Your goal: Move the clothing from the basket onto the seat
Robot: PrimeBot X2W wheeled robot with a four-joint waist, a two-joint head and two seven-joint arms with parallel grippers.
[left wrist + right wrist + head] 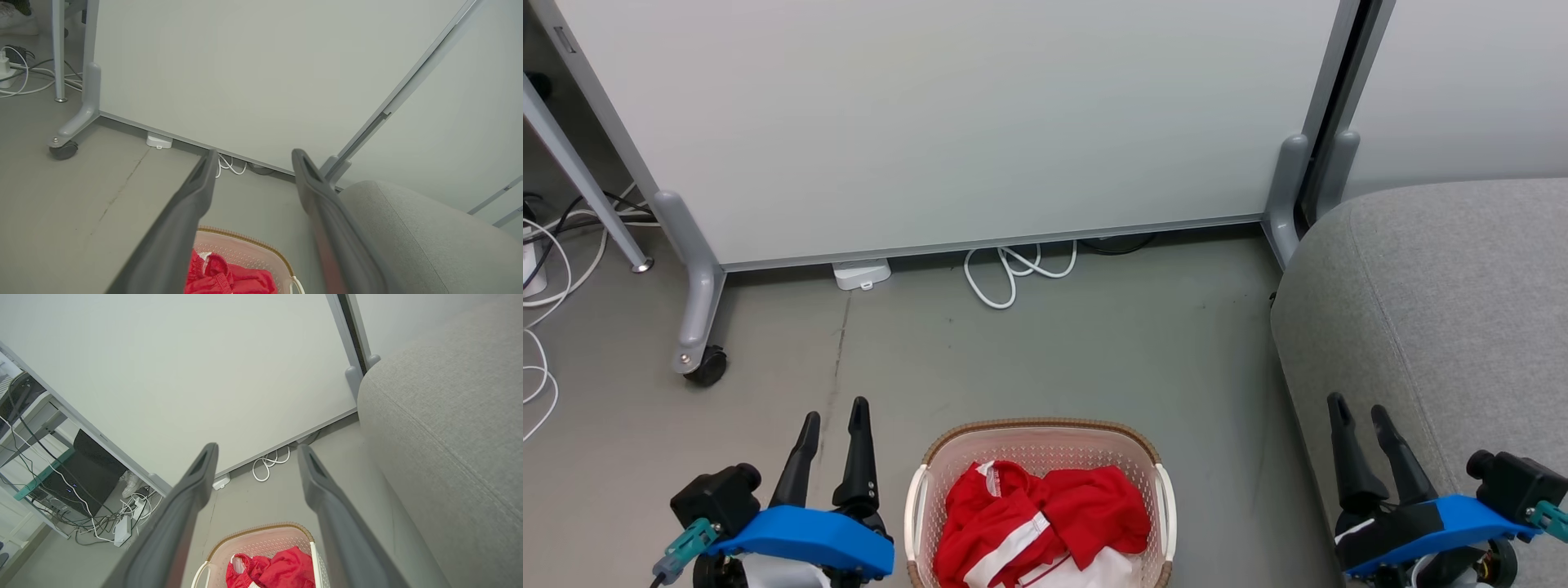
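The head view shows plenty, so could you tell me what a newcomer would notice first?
The bright red clothing heaped in the basket at bottom centre stands out most. The grey seat occupies the right side, and the open left gripper and right gripper flank the basket.

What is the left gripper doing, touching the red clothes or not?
Apart. In the head view the left gripper is open beside the basket, with grey floor showing between them, while the clothing lies inside the basket.
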